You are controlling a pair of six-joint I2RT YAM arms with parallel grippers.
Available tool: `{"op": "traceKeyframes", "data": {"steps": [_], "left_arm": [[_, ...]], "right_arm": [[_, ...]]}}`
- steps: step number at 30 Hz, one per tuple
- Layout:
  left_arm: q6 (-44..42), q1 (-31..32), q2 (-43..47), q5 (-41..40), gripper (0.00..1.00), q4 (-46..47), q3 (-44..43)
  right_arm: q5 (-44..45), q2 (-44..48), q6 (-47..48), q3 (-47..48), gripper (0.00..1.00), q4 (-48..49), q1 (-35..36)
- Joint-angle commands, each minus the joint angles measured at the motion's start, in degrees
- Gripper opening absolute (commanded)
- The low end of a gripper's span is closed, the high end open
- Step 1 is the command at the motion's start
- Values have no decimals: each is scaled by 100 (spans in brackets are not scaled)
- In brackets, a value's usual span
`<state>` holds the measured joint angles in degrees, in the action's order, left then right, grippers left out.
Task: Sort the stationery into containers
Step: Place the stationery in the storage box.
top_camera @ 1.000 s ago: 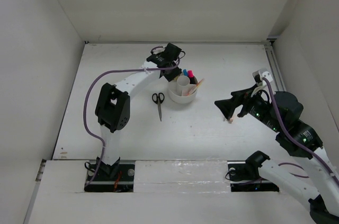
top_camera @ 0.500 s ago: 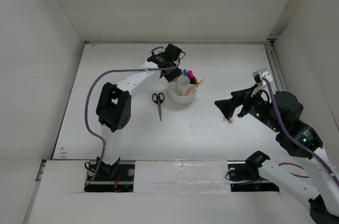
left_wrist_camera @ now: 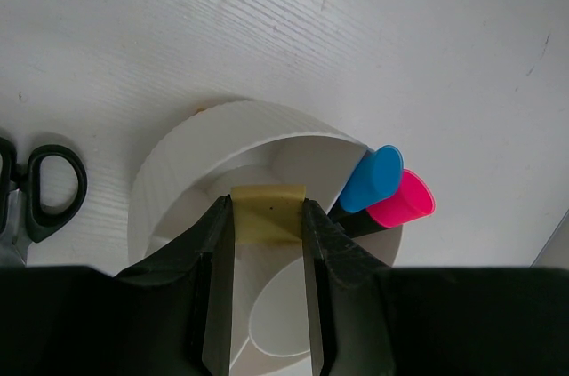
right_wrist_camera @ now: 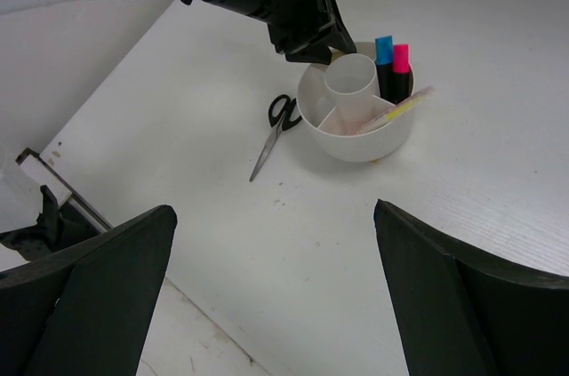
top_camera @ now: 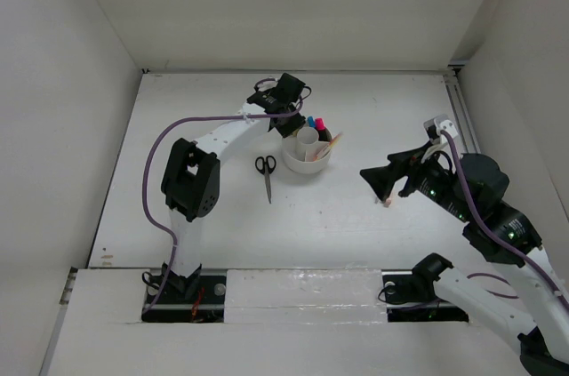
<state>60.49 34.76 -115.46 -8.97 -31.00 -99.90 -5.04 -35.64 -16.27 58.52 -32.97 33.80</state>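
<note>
My left gripper (left_wrist_camera: 268, 209) is shut on a small tan eraser (left_wrist_camera: 268, 216), held just over a rim compartment of the round white organiser (left_wrist_camera: 178, 180) on its far left side (top_camera: 293, 165). Two black highlighters stand in the organiser, one blue-capped (left_wrist_camera: 373, 179), one pink-capped (left_wrist_camera: 404, 201). A thin yellow pen (right_wrist_camera: 391, 111) leans across another compartment. Black-handled scissors (top_camera: 266, 173) lie flat on the table left of the organiser. My right gripper (top_camera: 391, 176) hangs open and empty over bare table to the right of the organiser (right_wrist_camera: 356, 140).
White walls close in the table on the left, back and right. The left arm (top_camera: 222, 136) reaches diagonally across the table's left half to the organiser. A metal rail (top_camera: 458, 114) runs along the right edge.
</note>
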Motion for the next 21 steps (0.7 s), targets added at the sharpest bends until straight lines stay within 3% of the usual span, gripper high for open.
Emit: {"op": "traceKeyframes", "data": {"steps": [1,21], "left_arm": [[-55,-13,85,-34,0,68,-223],[-169,-13,251,71,39,68,-276]], "right_arm": [[-120,13,-25,45,99,265,-32],[-225,-40,-25,45,99,318,-32]]}}
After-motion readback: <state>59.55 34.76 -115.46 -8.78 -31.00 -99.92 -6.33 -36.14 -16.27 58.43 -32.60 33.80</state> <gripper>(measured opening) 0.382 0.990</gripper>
